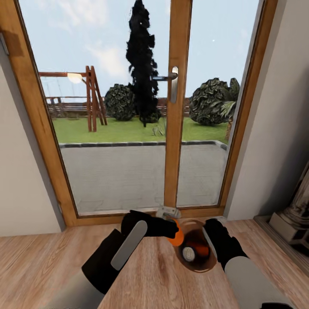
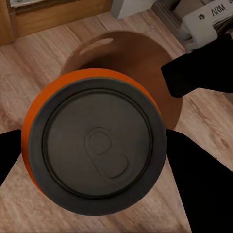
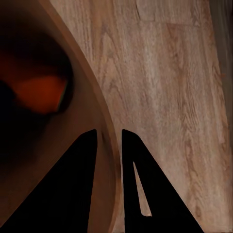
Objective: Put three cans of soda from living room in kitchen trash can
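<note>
My left gripper (image 1: 171, 231) is shut on an orange soda can (image 1: 177, 238), holding it just over the far-left rim of the trash can (image 1: 202, 269). The left wrist view looks at the can's grey lid (image 2: 97, 145), with black fingers (image 2: 194, 184) on both sides and the bin's brown inside (image 2: 121, 53) behind it. Another orange can (image 1: 195, 250) lies inside the bin and shows as a dim orange shape (image 3: 39, 90) in the right wrist view. My right gripper (image 3: 109, 133) straddles the bin's rim (image 3: 92, 97), pinching it at the right side (image 1: 213, 229).
A wood-framed glazed door (image 1: 178, 128) with a metal handle (image 1: 173, 83) stands right behind the bin, with a garden beyond it. White walls close in on both sides. A grey stone ornament (image 1: 296, 214) stands on the floor at the right. Wooden floor (image 1: 146, 274) lies under my arms.
</note>
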Controlling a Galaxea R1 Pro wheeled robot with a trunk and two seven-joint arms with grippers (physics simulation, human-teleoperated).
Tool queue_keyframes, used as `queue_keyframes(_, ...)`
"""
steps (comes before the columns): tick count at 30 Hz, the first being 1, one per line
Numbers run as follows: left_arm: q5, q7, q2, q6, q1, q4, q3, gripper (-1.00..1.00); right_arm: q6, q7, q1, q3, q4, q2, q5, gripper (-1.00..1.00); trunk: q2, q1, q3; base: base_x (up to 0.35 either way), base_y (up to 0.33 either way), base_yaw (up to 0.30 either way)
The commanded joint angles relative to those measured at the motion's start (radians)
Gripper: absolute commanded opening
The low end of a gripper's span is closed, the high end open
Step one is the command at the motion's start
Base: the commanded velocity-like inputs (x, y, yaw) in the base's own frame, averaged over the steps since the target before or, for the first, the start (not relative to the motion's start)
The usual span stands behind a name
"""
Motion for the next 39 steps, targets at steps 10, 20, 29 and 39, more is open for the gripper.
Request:
queue_keyframes(10,-0.001,-0.002,-0.012,-0.076,-0.001,0.093,-0.003,-1.0,-0.001,-0.009,0.001,0.002,-0.002,0.031,-0.011,-1.0,0.0,0.0,0.0,0.0,0.0,0.0)
queue_keyframes(20,-0.003,-0.008,-0.02,-0.172,-0.003,0.172,-0.008,-1.0,0.009,-0.002,0.001,0.01,-0.006,0.051,-0.012,-1.0,0.0,0.0,0.0,0.0,0.0,0.0)
queue_keyframes(29,-0.003,-0.007,-0.026,-0.258,-0.003,0.228,-0.073,-1.0,0.016,0.002,0.002,0.023,-0.007,0.074,-0.015,-1.0,0.0,0.0,0.0,0.0,0.0,0.0)
queue_keyframes(39,-0.001,-0.024,-0.03,-0.369,-0.003,0.329,-0.097,-1.0,0.017,0.01,0.003,0.023,-0.01,0.086,-0.018,-1.0,0.0,0.0,0.0,0.0,0.0,0.0)
